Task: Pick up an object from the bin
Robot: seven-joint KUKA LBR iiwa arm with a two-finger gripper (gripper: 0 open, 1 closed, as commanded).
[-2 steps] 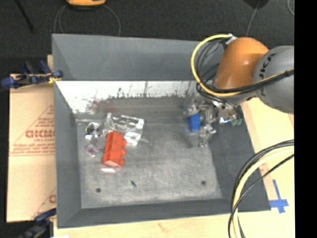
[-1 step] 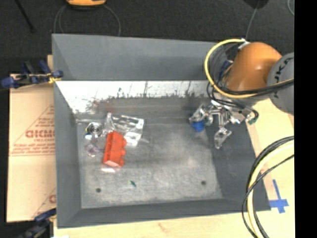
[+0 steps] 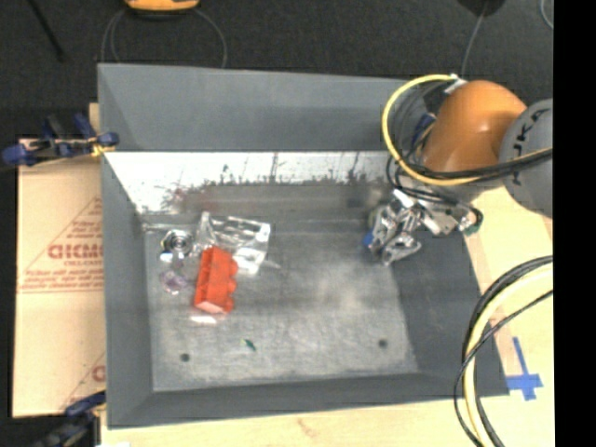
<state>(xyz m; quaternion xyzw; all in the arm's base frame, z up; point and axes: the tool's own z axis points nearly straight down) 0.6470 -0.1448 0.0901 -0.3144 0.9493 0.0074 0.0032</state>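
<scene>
My gripper (image 3: 389,242) hangs over the right side of the bin floor, near the back right corner, fingers pointing down-left with nothing visible between them. A red block-shaped object (image 3: 216,278) lies on the left side of the floor, far from the gripper. A clear plastic package (image 3: 236,234) lies just behind the red block. A small round metallic piece (image 3: 173,243) and a pale purple bit (image 3: 172,280) lie to the left of the red block.
A tiny green speck (image 3: 250,345) lies near the front middle of the floor. The arm with its orange cover and yellow cables reaches in over the right rim.
</scene>
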